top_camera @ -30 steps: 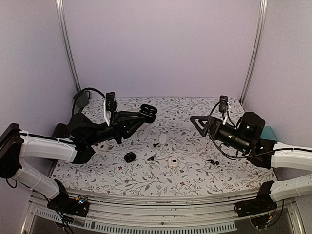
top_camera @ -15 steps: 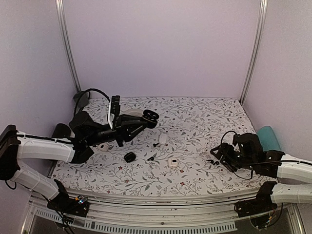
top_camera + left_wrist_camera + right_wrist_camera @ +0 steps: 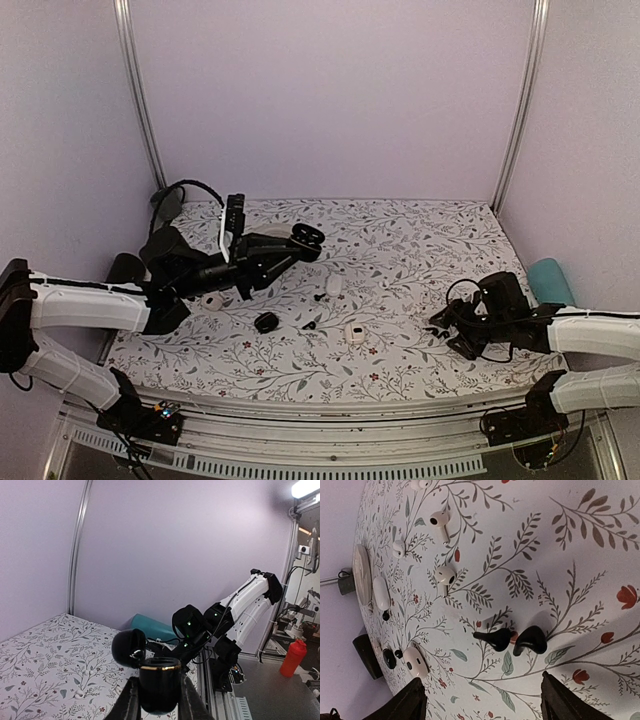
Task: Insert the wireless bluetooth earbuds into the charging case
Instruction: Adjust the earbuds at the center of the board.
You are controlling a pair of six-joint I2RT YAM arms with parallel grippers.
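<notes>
1. Black and gold-rimmed, the charging case (image 3: 160, 677) has its lid swung open. It is clamped between the fingers of the left pincer (image 3: 159, 706) and held up off the counter (image 3: 580, 555). Its cavity faces away from the left wrist camera and cannot be inspected.
2. Only the two fingertips of the right pincer (image 3: 481, 692) show, at the lower edge of its own view. They are spread wide with nothing gripped, low over the counter.
3. The wireless bluetooth earbuds (image 3: 495, 637) number two. They are glossy black and lie side by side, almost touching, on the counter just ahead of the right pincer's spread fingers. They are well apart from the case on the left side.
4. Count of other items in the right wrist view:
   - White earbuds (image 3: 445, 575): three whole, and a fourth white piece cut off by the upper edge.
   - White cases (image 3: 381, 592): two.
   - Small black pieces beside those cases: too small to identify.
5. Surroundings:
   - A grey round disc (image 3: 361, 572) lies at the far end of the counter.
   - A teal object (image 3: 548, 280) sits beside the right arm.
   - A red bottle (image 3: 292, 657) stands off the counter.
   - In the top view the left arm overhangs part of the counter and partly covers a white item (image 3: 212, 300).
</notes>
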